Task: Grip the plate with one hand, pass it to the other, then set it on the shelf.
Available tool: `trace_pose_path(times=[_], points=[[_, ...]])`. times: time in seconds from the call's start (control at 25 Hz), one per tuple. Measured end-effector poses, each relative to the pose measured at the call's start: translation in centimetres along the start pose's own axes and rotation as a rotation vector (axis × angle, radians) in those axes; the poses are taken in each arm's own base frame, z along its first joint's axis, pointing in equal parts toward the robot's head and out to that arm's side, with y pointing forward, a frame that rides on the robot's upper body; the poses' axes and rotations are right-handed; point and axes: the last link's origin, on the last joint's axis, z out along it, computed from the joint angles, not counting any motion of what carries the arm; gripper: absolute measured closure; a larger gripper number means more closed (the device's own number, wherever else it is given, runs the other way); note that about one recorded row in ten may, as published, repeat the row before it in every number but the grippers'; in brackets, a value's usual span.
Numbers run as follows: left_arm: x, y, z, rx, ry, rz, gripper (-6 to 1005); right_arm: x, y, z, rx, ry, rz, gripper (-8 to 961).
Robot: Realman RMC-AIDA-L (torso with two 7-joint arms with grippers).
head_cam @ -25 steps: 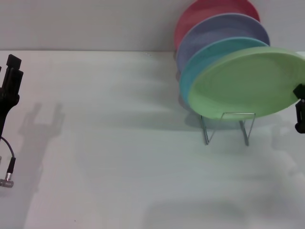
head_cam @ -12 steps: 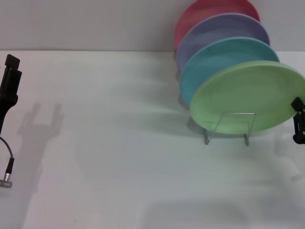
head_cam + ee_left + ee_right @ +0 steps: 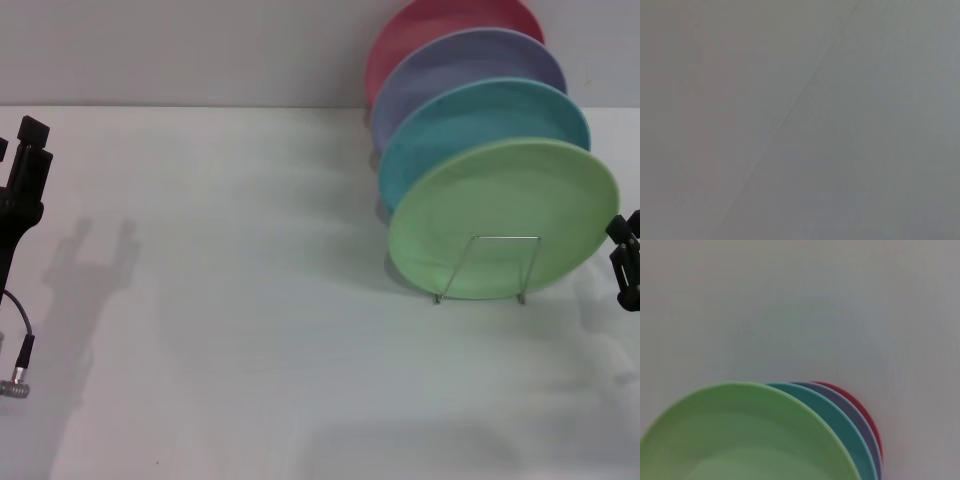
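The light green plate (image 3: pixel 500 215) stands on edge in the front slot of the wire shelf (image 3: pixel 505 238), leaning back against the turquoise plate (image 3: pixel 480 115). It also fills the near part of the right wrist view (image 3: pixel 740 440). My right gripper (image 3: pixel 624 258) is at the plate's right rim, at the picture's edge; I cannot tell whether it touches the plate. My left gripper (image 3: pixel 15 145) is far off at the table's left side, open, empty and pointing up. The left wrist view shows only blank grey.
Behind the green plate the rack holds the turquoise plate, a lavender plate (image 3: pixel 470 65) and a red plate (image 3: pixel 440 25). A cable with a metal plug (image 3: pixel 18 375) hangs by the left arm. A white table (image 3: pixel 250 330) spreads in front.
The green plate has come down and tipped upright into the rack's front slot. The right gripper has dropped slightly with it. The left arm has barely shifted.
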Motion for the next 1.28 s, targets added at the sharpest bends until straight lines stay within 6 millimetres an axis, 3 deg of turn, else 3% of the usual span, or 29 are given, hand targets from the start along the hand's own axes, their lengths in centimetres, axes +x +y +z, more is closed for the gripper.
trace_pose_path(times=[0.28, 0.56, 0.64, 1.0, 1.28], points=[[0.0, 0.0, -0.1, 0.0, 0.002, -0.001, 199, -0.7, 0.2, -0.9, -0.012, -0.053, 0.006, 686], [0.1, 0.0, 0.0, -0.012, -0.002, 0.009, 190, -3.3, 1.2, -5.4, -0.016, -0.28, 0.063, 573], [0.1, 0.0, 0.2, -0.026, -0.005, 0.041, 187, -4.3, 0.2, -7.0, 0.092, -0.369, 0.082, 571], [-0.7, 1.3, 1.1, -0.152, -0.042, 0.395, 175, -5.2, -3.9, -7.6, 0.299, -0.435, 0.131, 564], [-0.2, -0.2, 1.8, -0.092, -0.042, 0.467, 159, -5.6, -6.2, -6.0, 0.423, -0.457, 0.13, 423]])
